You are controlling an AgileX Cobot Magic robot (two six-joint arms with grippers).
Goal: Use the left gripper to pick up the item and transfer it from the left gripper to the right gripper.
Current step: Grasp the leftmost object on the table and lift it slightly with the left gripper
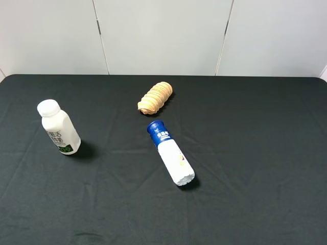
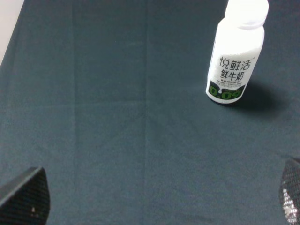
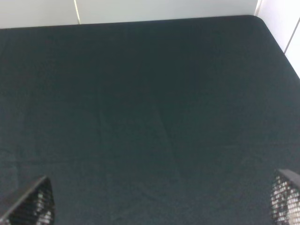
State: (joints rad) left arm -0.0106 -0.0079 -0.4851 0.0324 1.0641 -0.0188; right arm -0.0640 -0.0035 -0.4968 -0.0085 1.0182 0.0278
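Small white plastic bottle point(image 1: 60, 128): upright, left of tan ridged pastry point(image 1: 155, 97). My left gripper point(image 2: 159, 197), right gripper point(image 3: 164, 199): seemingly spread wide, empty.

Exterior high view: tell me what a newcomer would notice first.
Against the dark table, the small white bottle stands upright at the left. Near the middle a blue-capped bottle lies on its side, with a tan ridged pastry just behind its cap.

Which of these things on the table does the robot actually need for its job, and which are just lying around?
Needed: small white-capped bottle, left hand, right hand.
Just lying about: blue-capped bottle, ridged pastry.
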